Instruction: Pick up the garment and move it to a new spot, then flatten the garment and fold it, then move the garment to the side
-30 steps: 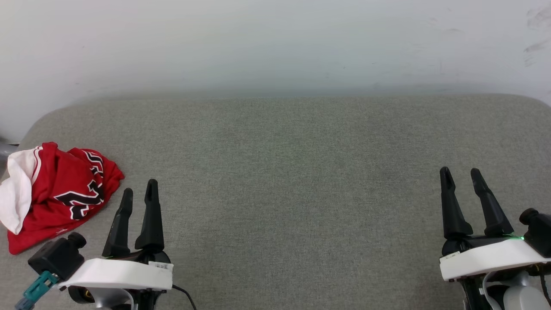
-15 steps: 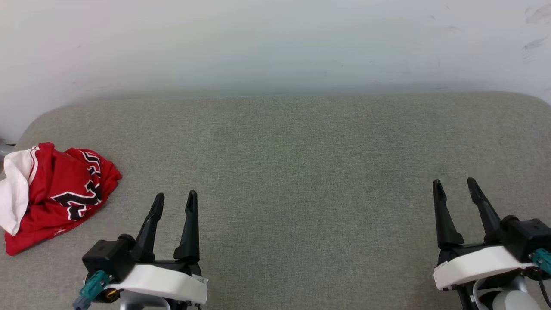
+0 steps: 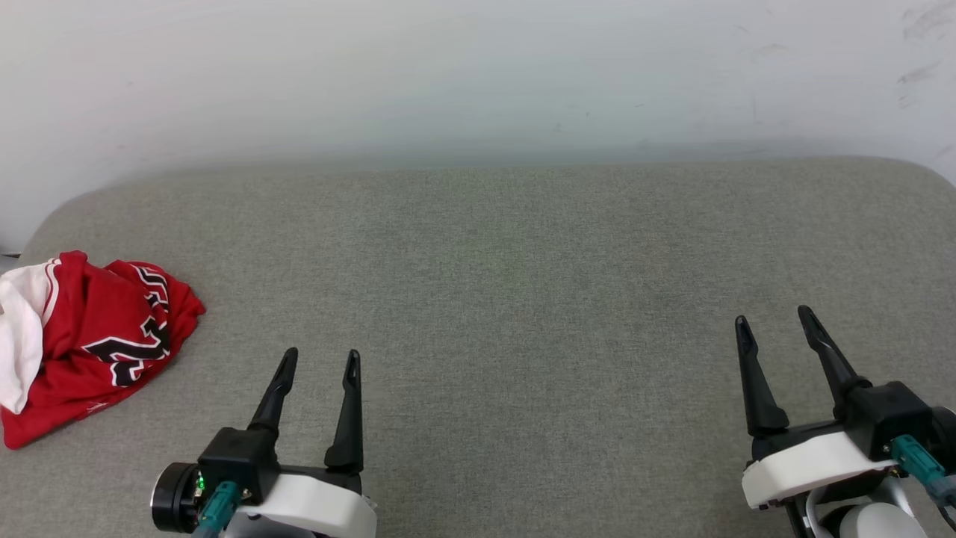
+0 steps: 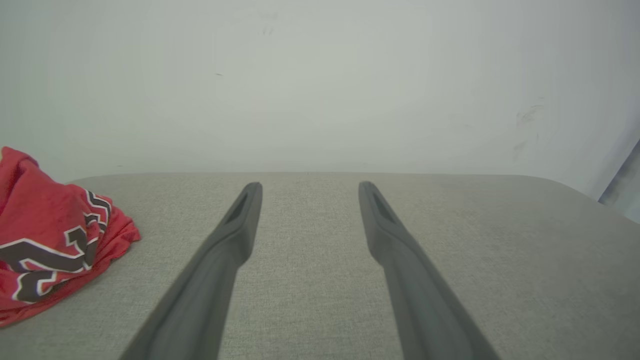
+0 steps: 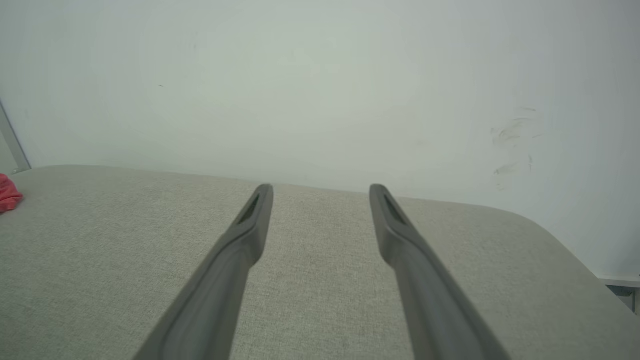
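Observation:
The garment [image 3: 86, 344], red with a white sleeve and black white-outlined lettering, lies crumpled at the far left of the grey cushioned surface [image 3: 508, 284]. It also lies at the left edge of the left wrist view [image 4: 50, 240], and a red scrap of it [image 5: 7, 194] sits at the left edge of the right wrist view. My left gripper [image 3: 321, 357] stands open to the right of the garment, apart from it, nothing between its fingers. My right gripper [image 3: 774, 317] stands open at the lower right, holding nothing.
A pale wall [image 3: 478, 75] rises behind the grey surface, with scuff marks at its upper right. The surface's rounded corners show at the far left and far right. Wide bare cushion lies between the two grippers.
My left gripper has moved right and back toward me, away from the garment, and its wrist has turned. The right gripper has drifted slightly left. The head camera has shifted a little.

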